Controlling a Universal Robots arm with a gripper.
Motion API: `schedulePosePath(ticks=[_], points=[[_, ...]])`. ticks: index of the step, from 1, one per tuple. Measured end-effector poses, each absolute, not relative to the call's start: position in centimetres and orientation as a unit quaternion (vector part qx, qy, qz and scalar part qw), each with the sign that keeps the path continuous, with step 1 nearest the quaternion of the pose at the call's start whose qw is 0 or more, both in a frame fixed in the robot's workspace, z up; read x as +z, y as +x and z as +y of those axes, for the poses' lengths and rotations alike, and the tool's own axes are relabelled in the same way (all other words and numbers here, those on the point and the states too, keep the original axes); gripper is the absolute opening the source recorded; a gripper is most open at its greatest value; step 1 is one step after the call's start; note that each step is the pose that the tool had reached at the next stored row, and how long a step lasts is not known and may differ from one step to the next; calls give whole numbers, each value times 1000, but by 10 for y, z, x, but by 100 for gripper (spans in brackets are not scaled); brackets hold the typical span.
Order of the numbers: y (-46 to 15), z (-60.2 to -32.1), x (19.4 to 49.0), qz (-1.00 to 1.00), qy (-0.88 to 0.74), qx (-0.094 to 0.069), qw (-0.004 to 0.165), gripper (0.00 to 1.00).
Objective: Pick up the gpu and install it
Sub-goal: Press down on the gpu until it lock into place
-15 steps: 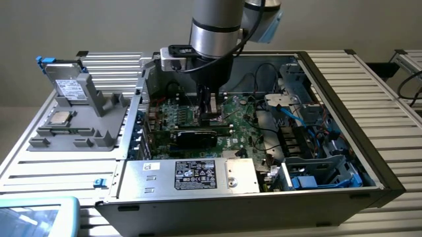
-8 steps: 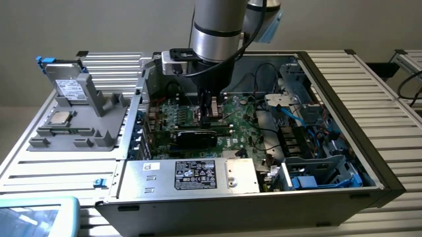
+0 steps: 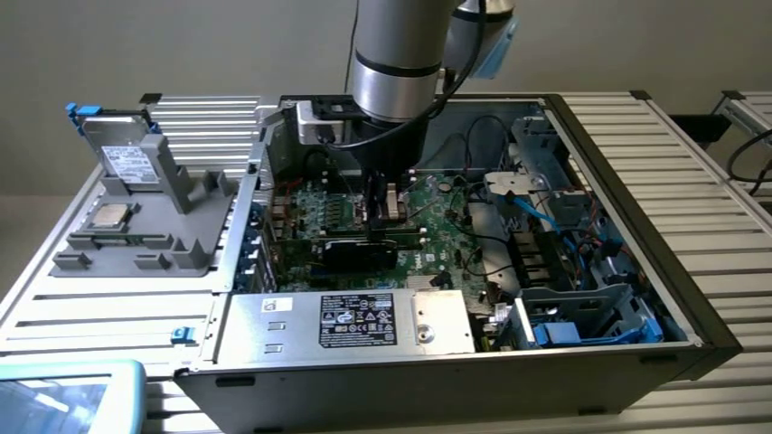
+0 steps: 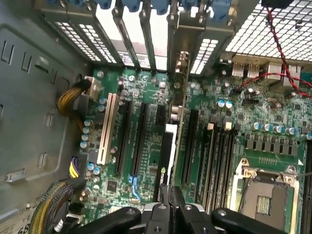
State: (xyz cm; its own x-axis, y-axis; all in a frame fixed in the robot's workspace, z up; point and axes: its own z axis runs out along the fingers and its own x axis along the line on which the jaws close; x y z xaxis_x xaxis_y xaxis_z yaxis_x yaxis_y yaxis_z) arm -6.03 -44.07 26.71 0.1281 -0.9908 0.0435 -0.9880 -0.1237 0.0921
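Note:
In the exterior view, the gpu (image 3: 360, 251) stands on edge inside the open computer case (image 3: 627, 235), low over the green motherboard (image 3: 465, 231), its black cooler block facing the case's near side. My gripper (image 3: 386, 210) reaches straight down and is shut on the card's top edge. In the wrist view the gpu (image 4: 167, 158) is seen edge-on, lined up along an expansion slot. Its silver bracket (image 4: 178, 73) reaches the rear slot openings. The fingers (image 4: 178, 202) pinch it from both sides. Whether the card's edge sits fully in the slot I cannot tell.
Free black expansion slots (image 4: 124, 139) and a white one (image 4: 106, 129) lie beside the card. Memory slots (image 4: 219, 161), an open processor socket (image 4: 265, 195) and cable bundles (image 4: 73, 100) are close by. A silver power supply (image 3: 362, 321) lies along the case's near side. A grey fixture (image 3: 145, 226) holds a drive (image 3: 127, 158).

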Motion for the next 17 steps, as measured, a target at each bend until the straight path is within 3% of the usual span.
schedulePosePath(ticks=[12,17], points=[[-60,-441,261,-660,749,-14,49,12],[-60,-441,282,-660,749,-14,49,12]])
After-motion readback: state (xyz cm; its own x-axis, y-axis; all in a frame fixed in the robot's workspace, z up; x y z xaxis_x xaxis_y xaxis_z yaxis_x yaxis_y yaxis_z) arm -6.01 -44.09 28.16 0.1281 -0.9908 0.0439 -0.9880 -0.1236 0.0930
